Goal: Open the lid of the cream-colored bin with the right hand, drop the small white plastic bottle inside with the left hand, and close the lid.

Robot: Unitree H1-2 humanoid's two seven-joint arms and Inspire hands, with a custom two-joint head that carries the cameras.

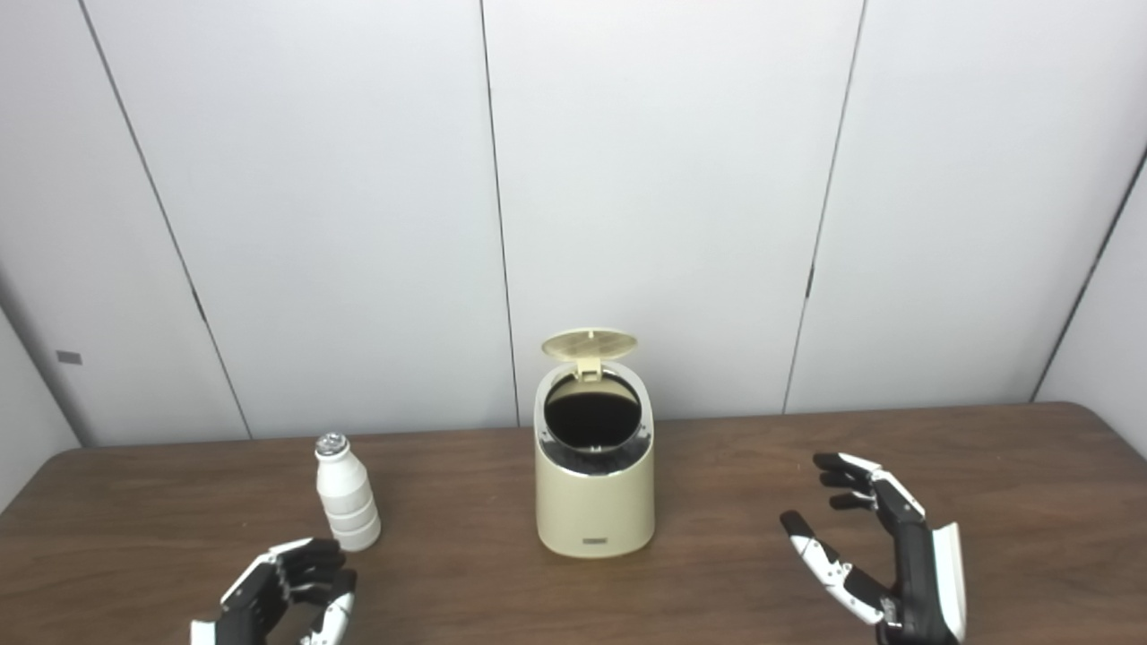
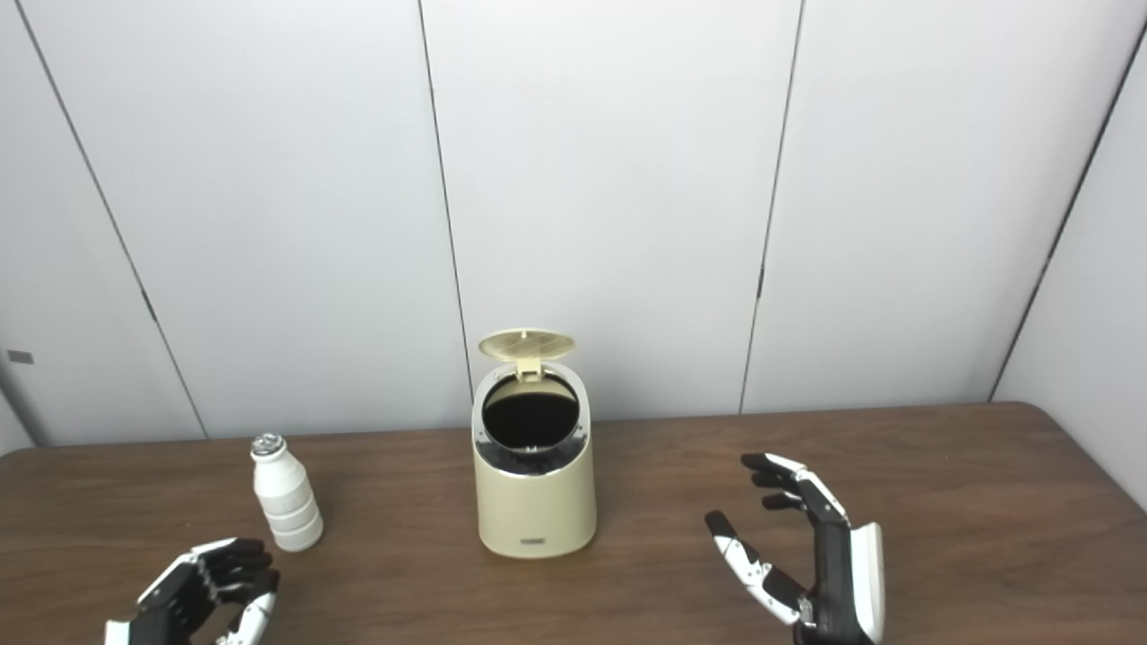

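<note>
Standing upright at lower left of the frame, the small white ribbed plastic bottle (image 1: 347,494) sits just above the left hand (image 1: 287,591), fingers curled, holding nothing. Cream-colored cylindrical bin (image 1: 594,475) at centre: lid (image 1: 590,343) raised. Right hand (image 1: 883,551), lower right: fingers spread, empty.

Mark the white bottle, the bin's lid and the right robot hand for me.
white bottle (image 1: 346,502), left eye view, on its ribbed body.
bin's lid (image 1: 589,343), left eye view, on the raised lid's underside.
right robot hand (image 1: 896,546), left eye view, on the dark palm below the spread fingers.
</note>
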